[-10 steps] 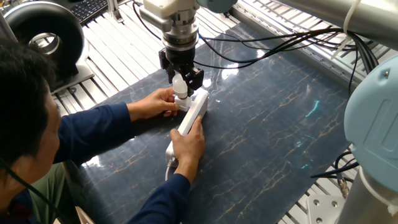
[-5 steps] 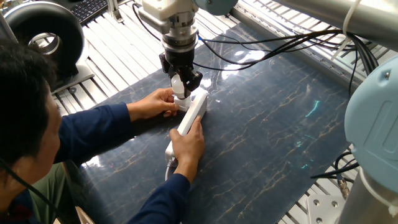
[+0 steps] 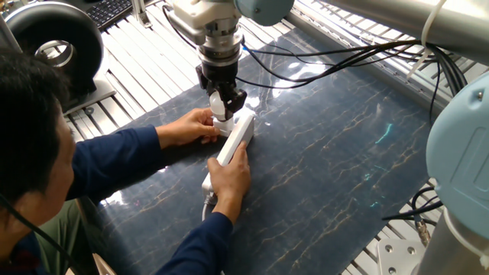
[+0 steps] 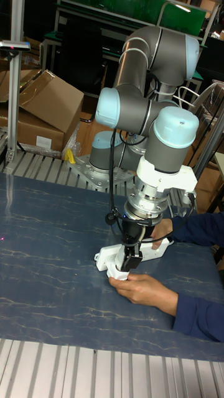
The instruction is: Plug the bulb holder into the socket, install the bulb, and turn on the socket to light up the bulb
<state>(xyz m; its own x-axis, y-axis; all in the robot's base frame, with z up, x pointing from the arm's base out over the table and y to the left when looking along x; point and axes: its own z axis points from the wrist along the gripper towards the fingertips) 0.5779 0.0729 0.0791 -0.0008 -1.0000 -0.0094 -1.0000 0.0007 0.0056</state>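
Note:
The socket (image 3: 240, 134) is a long white strip lying on the dark marbled table (image 3: 336, 153). It shows again in the tall fixed view, socket (image 4: 107, 257). My gripper (image 3: 221, 104) points straight down over the strip's far end, shut on the small white bulb (image 3: 220, 105). The bulb stands upright on the white bulb holder (image 3: 225, 124), which sits in the strip. In the tall fixed view my gripper (image 4: 129, 256) partly covers the bulb.
A person's left hand (image 3: 191, 127) holds the bulb holder, and the right hand (image 3: 229, 180) presses down the strip's near end. Black cables (image 3: 328, 63) trail behind my wrist. A black round machine (image 3: 53, 46) stands at the far left. The arm's base (image 3: 458, 153) rises on the right.
My gripper with the bulb has hardly moved. The person's hands and the strip stay put.

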